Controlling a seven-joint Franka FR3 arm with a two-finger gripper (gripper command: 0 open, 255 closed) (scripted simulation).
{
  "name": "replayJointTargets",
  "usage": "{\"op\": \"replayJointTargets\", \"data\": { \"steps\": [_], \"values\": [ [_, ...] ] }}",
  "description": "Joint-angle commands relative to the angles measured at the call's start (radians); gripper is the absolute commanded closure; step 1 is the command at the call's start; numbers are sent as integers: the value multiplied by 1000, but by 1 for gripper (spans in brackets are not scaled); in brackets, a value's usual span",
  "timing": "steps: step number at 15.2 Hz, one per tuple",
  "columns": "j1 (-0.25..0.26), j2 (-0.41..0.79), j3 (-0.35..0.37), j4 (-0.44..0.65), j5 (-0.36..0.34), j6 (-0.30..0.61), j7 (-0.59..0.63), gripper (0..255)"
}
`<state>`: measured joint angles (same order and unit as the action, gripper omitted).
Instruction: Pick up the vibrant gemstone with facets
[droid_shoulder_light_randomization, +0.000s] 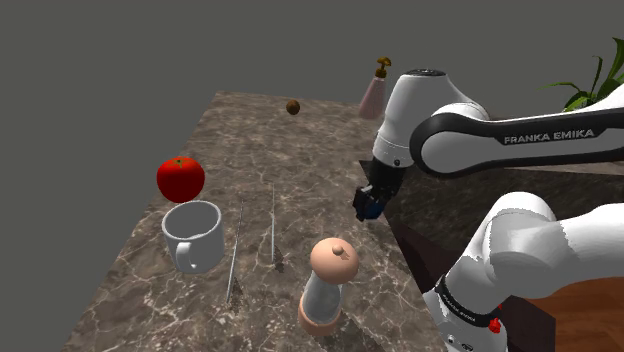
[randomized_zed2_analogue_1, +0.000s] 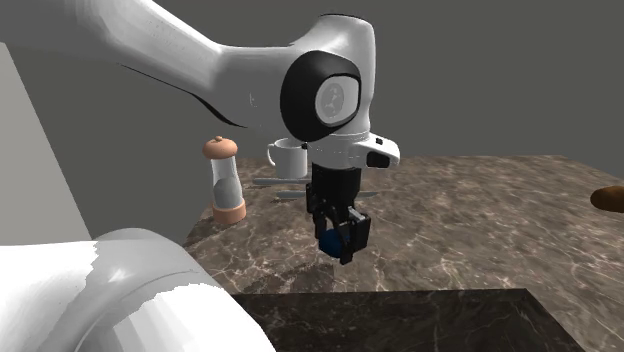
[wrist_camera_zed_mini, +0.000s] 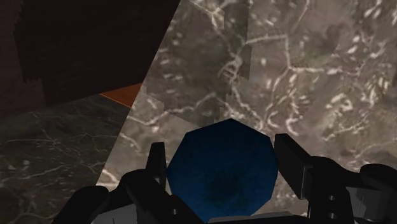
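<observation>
The marbled brown tabletop (droid_shoulder_light_randomization: 290, 170) runs away from the dark stand (randomized_zed2_analogue_1: 400, 320). The white arm (droid_shoulder_light_randomization: 520, 140) bends from the stand over the tabletop's near edge, with its wrist pointing down.

At the shoulder view's lower middle stands a grinder (droid_shoulder_light_randomization: 328, 285) with a pale body and a rounded pinkish cap. It is upright and near the tabletop's front edge. To its left in that view sits a white mug (droid_shoulder_light_randomization: 193, 235), mouth up and handle toward the camera. Just behind the mug is a red tomato (droid_shoulder_light_randomization: 181, 178). A pink bottle (droid_shoulder_light_randomization: 375, 92) with a brown top stands at the far corner, and a green plant (droid_shoulder_light_randomization: 598, 85) shows beyond the arm.

The black end effector (droid_shoulder_light_randomization: 370, 208) hangs close to the tabletop's edge by the stand. It is closed on the gem (wrist_camera_zed_mini: 222, 168), a deep blue faceted stone. In the wrist view one finger (wrist_camera_zed_mini: 156, 159) presses each side of the stone. I cannot tell whether the gem clears the surface.

Two thin rods (droid_shoulder_light_randomization: 273, 220) lie between mug and end effector. A small brown ball (droid_shoulder_light_randomization: 293, 107) lies far back, near the bottle.
</observation>
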<state>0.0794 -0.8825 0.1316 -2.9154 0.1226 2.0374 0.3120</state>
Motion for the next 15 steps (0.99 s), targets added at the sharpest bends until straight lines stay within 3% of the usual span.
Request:
{"op": "replayJointTargets", "data": {
  "steps": [1, 15],
  "values": [
    [-2, -7, -3, 20, -3, -28, 0, 255],
    [-10, -46, -19, 166, -21, -212, 3, 255]
  ]
}}
